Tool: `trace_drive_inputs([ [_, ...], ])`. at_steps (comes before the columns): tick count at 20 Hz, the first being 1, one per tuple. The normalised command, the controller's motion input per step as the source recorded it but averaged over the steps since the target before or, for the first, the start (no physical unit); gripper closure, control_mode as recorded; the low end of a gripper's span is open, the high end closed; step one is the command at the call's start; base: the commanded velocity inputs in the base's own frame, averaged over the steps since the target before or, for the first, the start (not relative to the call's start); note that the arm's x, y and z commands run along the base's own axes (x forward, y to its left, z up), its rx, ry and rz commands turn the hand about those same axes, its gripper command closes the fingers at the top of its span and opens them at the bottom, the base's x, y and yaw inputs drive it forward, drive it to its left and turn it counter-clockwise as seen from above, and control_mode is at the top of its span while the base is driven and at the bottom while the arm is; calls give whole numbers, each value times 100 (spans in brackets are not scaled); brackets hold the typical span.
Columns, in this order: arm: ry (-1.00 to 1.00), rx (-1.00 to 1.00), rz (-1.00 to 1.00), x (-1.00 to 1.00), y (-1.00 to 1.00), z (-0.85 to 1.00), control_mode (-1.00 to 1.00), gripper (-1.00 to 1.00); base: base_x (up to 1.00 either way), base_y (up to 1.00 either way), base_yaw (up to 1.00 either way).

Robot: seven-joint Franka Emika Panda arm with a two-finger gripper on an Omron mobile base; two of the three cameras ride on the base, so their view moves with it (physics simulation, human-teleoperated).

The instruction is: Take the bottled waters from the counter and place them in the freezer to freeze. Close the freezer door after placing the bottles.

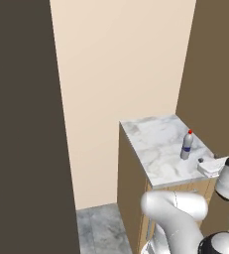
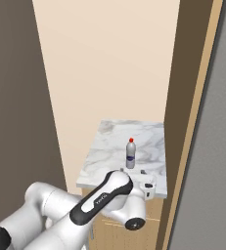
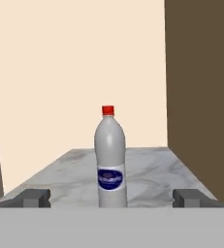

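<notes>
Marble counter [image 3: 147, 169], tool [image 3: 114, 197] wide open, empty, facing red-capped bottle [image 3: 110, 162]

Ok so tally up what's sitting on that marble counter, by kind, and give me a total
Water bottle, red cap, blue label, upright: 1
Other items on the counter: 0
Total: 1

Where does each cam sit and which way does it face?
Left base view: behind the arm's left, looking forward and down at the counter; arm at lower right.
Right base view: behind the arm's right, same counter; arm at lower left.
Hand view: on the hand, level along the open gripper, fingertips at bottom.
Shared: all three show the red-capped bottle upright on the marble.
</notes>
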Motion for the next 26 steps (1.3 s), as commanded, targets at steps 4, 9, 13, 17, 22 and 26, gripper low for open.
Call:
trace_drive_inputs([
  [4,7,-1,-17,10,0,-6,-100,-100,0,0,0],
  [9,0,-1,-5,0,9,0,-100,-100,0,0,0],
  [13,0,-6,0,0,24,0,-100,-100,0,0,0],
  [17,0,-4,0,10,10,4,-100,-100,0,0,0],
  [22,0,-4,0,18,0,13,-100,-100,0,0,0],
  [26,5,-2,0,23,2,10,-100,-100,0,0,0],
])
